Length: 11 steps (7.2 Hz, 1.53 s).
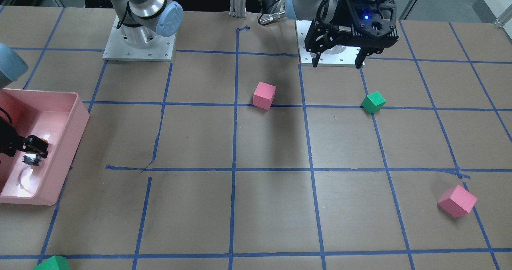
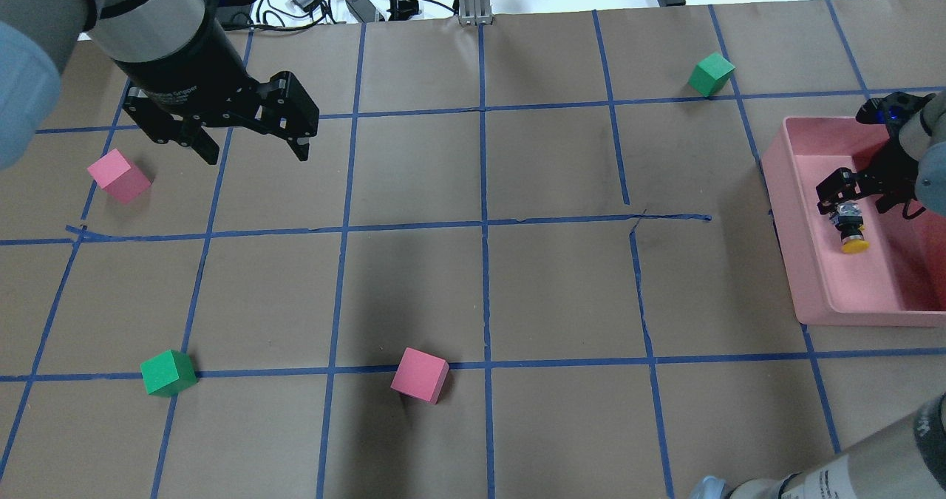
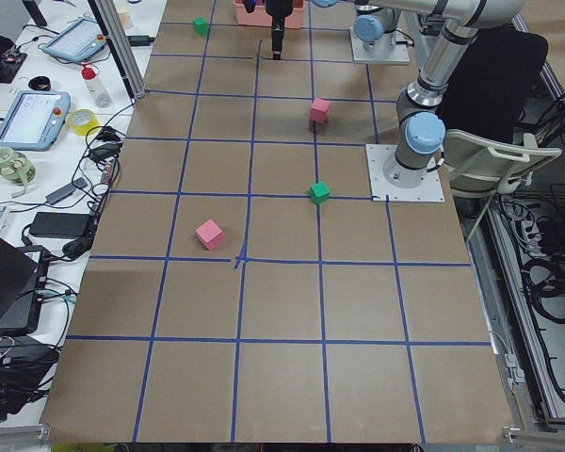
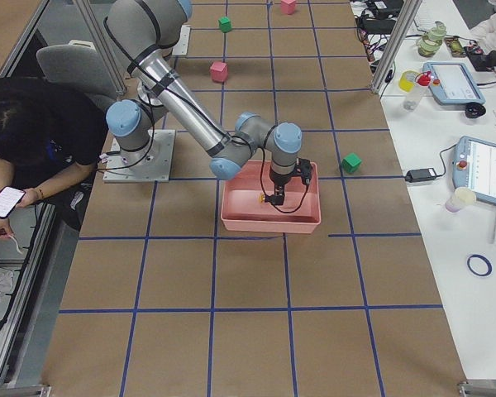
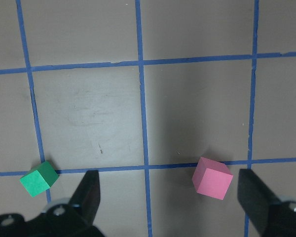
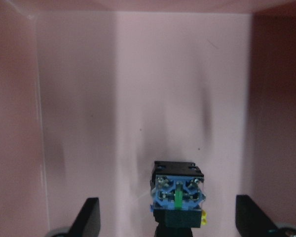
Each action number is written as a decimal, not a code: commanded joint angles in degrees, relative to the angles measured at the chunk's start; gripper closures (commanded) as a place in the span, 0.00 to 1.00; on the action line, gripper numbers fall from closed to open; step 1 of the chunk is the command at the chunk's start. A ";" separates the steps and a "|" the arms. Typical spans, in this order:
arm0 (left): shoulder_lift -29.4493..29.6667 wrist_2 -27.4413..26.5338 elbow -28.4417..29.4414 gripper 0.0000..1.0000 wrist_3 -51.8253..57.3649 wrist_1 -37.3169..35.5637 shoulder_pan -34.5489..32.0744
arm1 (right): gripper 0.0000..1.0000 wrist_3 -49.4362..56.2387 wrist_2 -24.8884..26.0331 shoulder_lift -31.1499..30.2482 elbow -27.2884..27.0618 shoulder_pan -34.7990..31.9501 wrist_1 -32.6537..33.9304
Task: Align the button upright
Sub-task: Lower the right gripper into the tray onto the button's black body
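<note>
right wrist-mounted view: the button (image 6: 178, 195) sits low in the centre of the frame, its blue-and-black terminal end toward the lens and a sliver of yellow cap at its lower right. it seems to lie tipped over rather than cap-up, though the angle is poor. it is on the floor of the pink bin (image 6: 19, 123).

the right gripper (image 6: 168, 203) straddles it, fingers spread wide to either side and not touching it. i judge this to be the approach before the grasp. the next move calls for lowering, closing across the black body, then turning it so the base sits flat and the cap points up, minding the bin walls.

in the overhead view the left gripper (image 2: 256, 157) hovers at upper left, fingers apart and holding nothing, near a pink foam cube (image 2: 118, 176). the table (image 2: 414, 277) is brown paper gridded with blue tape (image 2: 484, 188). another pink cube (image 2: 420, 375) and a green cube (image 2: 168, 373) lie lower in the frame.

in the exterior right view a person (image 4: 25, 132) sits at the left edge with a phone (image 4: 7, 201), and a desk (image 4: 446, 248) with tablets (image 4: 484, 169) runs along the right.
</note>
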State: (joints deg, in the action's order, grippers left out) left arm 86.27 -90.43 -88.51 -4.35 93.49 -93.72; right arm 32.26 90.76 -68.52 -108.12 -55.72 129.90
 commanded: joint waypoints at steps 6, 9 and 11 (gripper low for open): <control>-0.23 -0.36 -1.05 0.00 -0.14 -1.20 -0.58 | 0.04 0.00 -0.32 0.85 -1.13 -0.09 0.17; 0.12 -0.53 -3.15 0.00 -0.75 -5.57 -0.50 | 0.06 0.00 -0.32 1.02 -1.39 -0.09 0.17; 0.39 -0.80 -4.56 0.00 -0.66 -8.23 -0.50 | 0.37 0.00 -0.23 1.02 -1.39 0.00 -0.09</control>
State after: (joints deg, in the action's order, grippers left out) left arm 86.47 -91.17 -92.27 -5.13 86.63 -94.26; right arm 32.26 90.51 -67.52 -109.49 -55.76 129.98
